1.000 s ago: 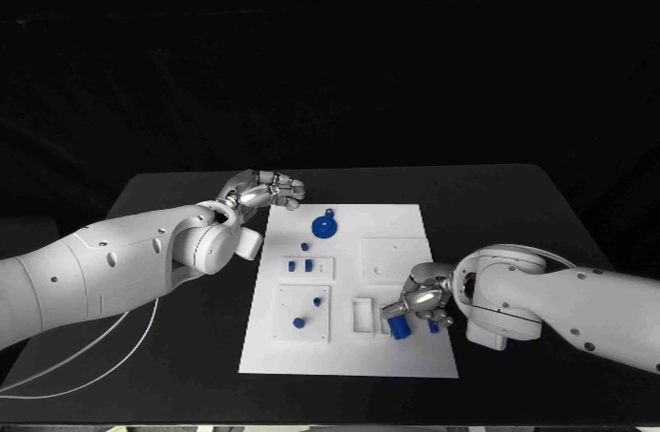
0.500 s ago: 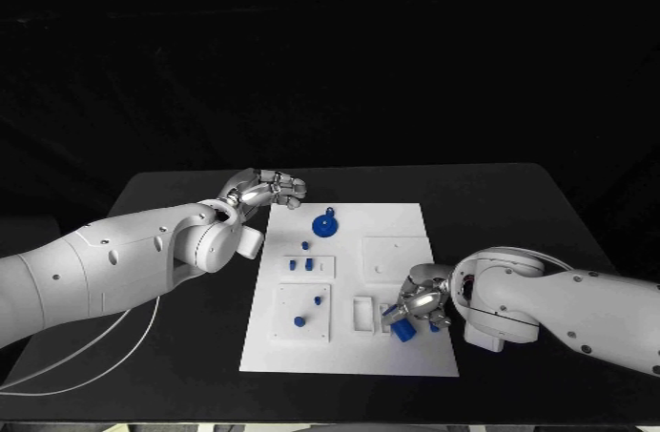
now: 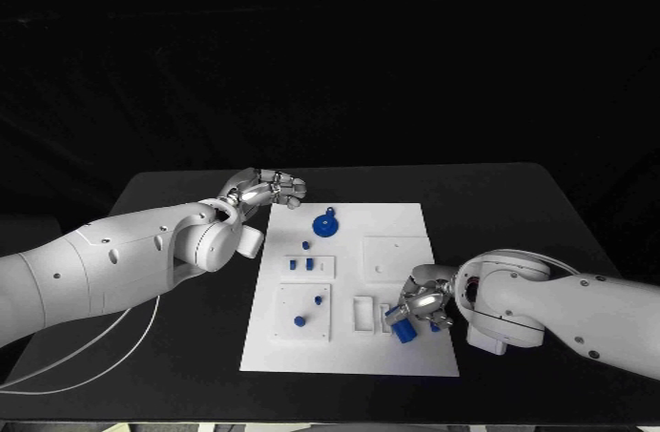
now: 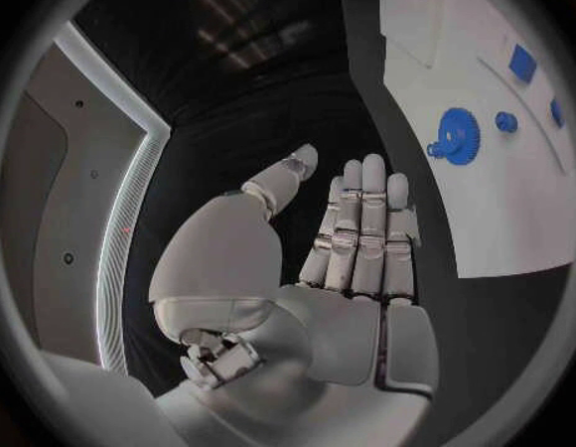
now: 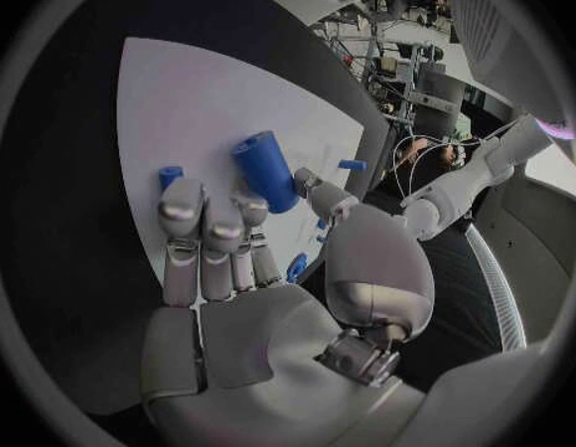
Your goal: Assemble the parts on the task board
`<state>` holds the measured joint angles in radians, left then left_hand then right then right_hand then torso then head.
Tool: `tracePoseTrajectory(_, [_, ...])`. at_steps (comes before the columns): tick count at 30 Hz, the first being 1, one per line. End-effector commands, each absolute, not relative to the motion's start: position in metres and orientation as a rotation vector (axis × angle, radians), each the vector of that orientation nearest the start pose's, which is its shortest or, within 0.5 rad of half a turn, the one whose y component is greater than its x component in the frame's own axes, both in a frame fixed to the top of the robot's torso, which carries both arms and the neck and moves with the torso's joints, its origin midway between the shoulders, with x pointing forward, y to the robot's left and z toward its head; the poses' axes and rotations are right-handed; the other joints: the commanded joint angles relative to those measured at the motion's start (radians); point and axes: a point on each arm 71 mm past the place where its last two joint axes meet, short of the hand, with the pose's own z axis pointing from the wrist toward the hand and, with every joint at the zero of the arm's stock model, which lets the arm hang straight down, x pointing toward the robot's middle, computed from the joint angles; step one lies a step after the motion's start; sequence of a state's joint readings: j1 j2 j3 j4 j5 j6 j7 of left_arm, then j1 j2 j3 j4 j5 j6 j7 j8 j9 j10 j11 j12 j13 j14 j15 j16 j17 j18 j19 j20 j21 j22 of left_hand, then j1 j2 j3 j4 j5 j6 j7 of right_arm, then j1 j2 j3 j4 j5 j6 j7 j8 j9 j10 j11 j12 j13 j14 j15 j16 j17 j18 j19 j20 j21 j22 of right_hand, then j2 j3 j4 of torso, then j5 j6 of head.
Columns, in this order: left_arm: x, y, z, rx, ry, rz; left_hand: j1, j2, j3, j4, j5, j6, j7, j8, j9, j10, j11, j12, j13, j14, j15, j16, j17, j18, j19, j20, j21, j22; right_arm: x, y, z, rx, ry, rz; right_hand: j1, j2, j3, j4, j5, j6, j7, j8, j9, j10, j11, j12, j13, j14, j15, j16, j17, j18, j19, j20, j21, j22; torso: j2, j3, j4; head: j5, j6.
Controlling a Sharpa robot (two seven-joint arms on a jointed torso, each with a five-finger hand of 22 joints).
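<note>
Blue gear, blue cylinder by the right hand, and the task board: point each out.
blue gear (image 3: pixel 323 227), head view, on its round face.
blue cylinder (image 5: pixel 268 173), right wrist view, on its side wall.
task board (image 3: pixel 399 217), head view, bare far corner area.

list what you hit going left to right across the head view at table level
left arm → left robot hand → blue gear on the task board → right robot hand pinching a blue cylinder → right arm
</note>
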<state>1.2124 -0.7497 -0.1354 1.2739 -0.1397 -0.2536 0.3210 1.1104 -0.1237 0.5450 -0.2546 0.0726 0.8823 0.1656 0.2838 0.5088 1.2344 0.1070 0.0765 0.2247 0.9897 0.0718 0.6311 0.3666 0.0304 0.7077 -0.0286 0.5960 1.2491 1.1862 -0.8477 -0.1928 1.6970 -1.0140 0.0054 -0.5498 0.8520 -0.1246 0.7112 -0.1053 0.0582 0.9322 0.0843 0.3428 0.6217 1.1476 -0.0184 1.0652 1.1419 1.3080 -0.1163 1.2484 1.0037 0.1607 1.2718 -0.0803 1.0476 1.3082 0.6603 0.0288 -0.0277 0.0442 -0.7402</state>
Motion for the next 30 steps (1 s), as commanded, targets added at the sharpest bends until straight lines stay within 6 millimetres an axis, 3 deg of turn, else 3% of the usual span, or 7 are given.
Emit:
tracePoseTrajectory(1, [0.521, 0.235, -0.222, -1.014, 1.570, -1.337, -0.010, 0.003, 0.000, 0.005, -0.004, -0.008, -0.002, 0.003, -0.001, -0.008, 0.000, -0.005, -0.001, 0.006, 0.001, -0.006, 0.002, 0.007, 0.005, 0.002, -0.003, 0.001, 0.412, -0.186, -0.268, 0.243, 2.439, 0.457, -0.007, 0.017, 0.039, -0.012, 0.006, 0.090, 0.004, -0.004, -0.111, 0.006, -0.005, -0.007, 0.001, 0.001, -0.011, -0.004, 0.000, 0.101, 0.001, 0.010, 0.005, 0.013, -0.001, -0.0010, 0.0002, 0.003, -0.001])
tracePoseTrajectory(12, [0.521, 0.235, -0.222, -1.015, 1.571, -1.335, -0.013, 0.003, 0.000, 0.008, -0.005, -0.008, -0.002, 0.003, -0.001, -0.008, 0.000, -0.004, -0.001, 0.006, 0.001, -0.008, 0.004, 0.007, 0.005, 0.002, -0.004, 0.002, 0.418, -0.185, -0.248, 0.353, 2.434, 0.514, -0.042, 0.007, 0.047, -0.008, 0.005, 0.106, 0.000, -0.006, -0.116, 0.014, -0.008, -0.011, 0.004, 0.004, -0.014, -0.003, 0.001, 0.101, 0.005, 0.011, 0.010, 0.012, 0.000, -0.0012, 0.0009, 0.005, 0.001])
tracePoseTrajectory(23, [0.521, 0.235, -0.222, -1.016, 1.572, -1.334, -0.015, 0.002, -0.001, 0.009, -0.005, -0.008, -0.002, 0.003, -0.001, -0.008, 0.000, -0.004, -0.001, 0.006, 0.002, -0.010, 0.006, 0.007, 0.005, 0.002, -0.005, 0.003, 0.420, -0.172, -0.250, 0.477, 2.482, 0.569, -0.070, 0.007, 0.051, 0.004, 0.004, 0.113, -0.001, -0.009, -0.121, 0.018, -0.009, -0.016, 0.007, 0.004, -0.015, -0.003, 0.001, 0.101, 0.005, 0.010, 0.012, 0.011, 0.000, -0.0023, 0.0008, 0.004, -0.001])
tracePoseTrajectory(30, [0.521, 0.233, -0.222, -1.015, 1.574, -1.339, -0.015, 0.002, -0.001, 0.010, -0.004, -0.008, -0.002, 0.003, -0.001, -0.008, 0.000, -0.004, -0.001, 0.006, 0.002, -0.010, 0.007, 0.007, 0.005, 0.002, -0.005, 0.003, 0.422, -0.155, -0.253, 0.449, 2.505, 0.583, -0.079, 0.003, 0.049, 0.001, 0.004, 0.118, -0.003, -0.009, -0.121, 0.022, -0.011, -0.016, 0.008, 0.004, -0.016, -0.003, 0.001, 0.101, 0.005, 0.010, 0.014, 0.012, 0.001, -0.0023, 0.0028, 0.003, -0.003])
